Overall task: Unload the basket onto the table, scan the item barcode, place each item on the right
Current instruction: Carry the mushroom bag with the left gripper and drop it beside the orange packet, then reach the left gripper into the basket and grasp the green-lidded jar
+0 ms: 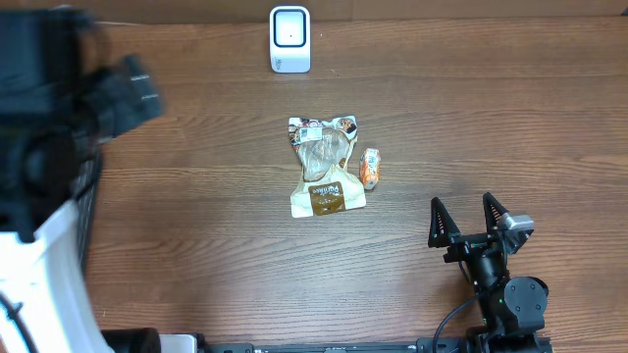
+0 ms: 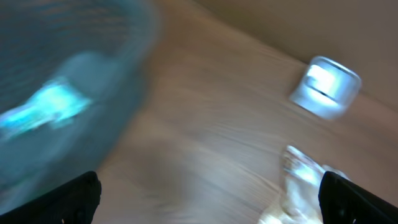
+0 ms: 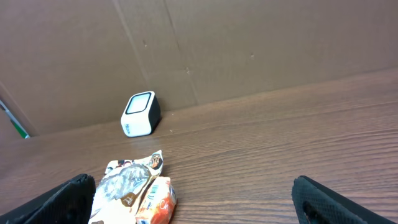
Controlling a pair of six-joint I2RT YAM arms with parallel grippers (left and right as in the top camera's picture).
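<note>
The wooden table (image 1: 196,216) is carrying everything. The left arm (image 1: 49,147), blurred, is hanging well to the left of the scanner (image 1: 289,39). Its left gripper (image 2: 211,205) is standing wide open and holding nothing. The snack bag (image 1: 324,167) is lying in front of the scanner, on the robot's side, with its long axis pointing at the scanner. The right gripper (image 1: 466,218), fingers fully spread and empty, is sitting beyond the bag from the scanner, off to the right, and looks the nearer hand. A small orange packet (image 1: 370,169) is lying just beside the bag's right edge.
</note>
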